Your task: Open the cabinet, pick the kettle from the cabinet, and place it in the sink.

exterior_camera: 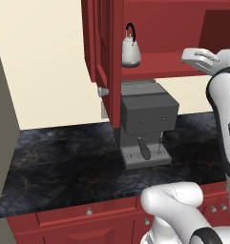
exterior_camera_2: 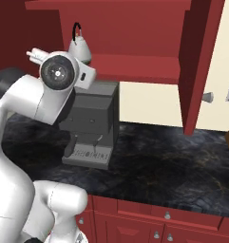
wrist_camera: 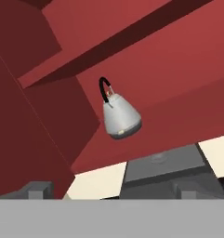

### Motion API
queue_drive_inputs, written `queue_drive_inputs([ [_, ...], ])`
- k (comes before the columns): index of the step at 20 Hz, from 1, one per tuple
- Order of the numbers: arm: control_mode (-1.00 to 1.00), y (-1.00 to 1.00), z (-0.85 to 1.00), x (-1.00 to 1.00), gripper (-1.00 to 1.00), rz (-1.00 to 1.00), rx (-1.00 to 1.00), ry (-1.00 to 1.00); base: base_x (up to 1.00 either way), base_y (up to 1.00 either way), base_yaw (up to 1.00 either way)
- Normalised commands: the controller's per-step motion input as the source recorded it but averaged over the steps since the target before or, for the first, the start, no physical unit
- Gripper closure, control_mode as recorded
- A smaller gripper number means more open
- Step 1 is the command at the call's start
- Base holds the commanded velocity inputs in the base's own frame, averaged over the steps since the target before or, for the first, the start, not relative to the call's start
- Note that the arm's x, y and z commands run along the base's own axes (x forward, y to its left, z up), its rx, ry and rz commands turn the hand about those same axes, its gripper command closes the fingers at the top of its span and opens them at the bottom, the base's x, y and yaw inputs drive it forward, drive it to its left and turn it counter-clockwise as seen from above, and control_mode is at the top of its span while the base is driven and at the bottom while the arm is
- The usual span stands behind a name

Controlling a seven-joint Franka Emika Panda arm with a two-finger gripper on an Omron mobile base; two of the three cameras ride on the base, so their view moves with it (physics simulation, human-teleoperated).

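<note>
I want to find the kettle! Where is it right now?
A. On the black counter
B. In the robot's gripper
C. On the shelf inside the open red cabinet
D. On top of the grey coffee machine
C: the kettle stands on the cabinet shelf, above the coffee machine, with the doors open.

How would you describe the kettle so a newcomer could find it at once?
Find the open dark red wall cabinet above the black counter. On its bottom shelf stands the kettle, directly above the boxy grey coffee machine. It is small, rounded, silver-white, with a thin black arched handle.
</note>
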Motion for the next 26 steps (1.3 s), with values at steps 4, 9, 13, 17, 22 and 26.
queue_drive_inputs([
  [4, -1.00, 0.27, 0.20, 0.34, -1.00, 0.10, -0.13, 0.02, 0.00, 0.00, 0.00],
  [9, -1.00, 0.22, 0.23, 0.33, -1.00, 0.11, -0.15, 0.14, 0.00, 0.00, 0.00],
  [13, -1.00, 0.15, 0.15, 0.33, -1.00, 0.11, -0.12, 0.08, 0.00, 0.00, 0.00],
  [17, -1.00, 0.09, 0.05, 0.33, -1.00, 0.04, -0.11, 0.00, 0.00, 0.00, 0.00],
  [22, -1.00, 0.08, -0.02, 0.35, -1.00, 0.00, -0.03, -0.03, 0.00, 0.00, 0.00],
  [26, -1.00, 0.18, 0.00, 0.43, -1.00, -0.01, -0.01, -0.07, 0.00, 0.00, 0.00],
])
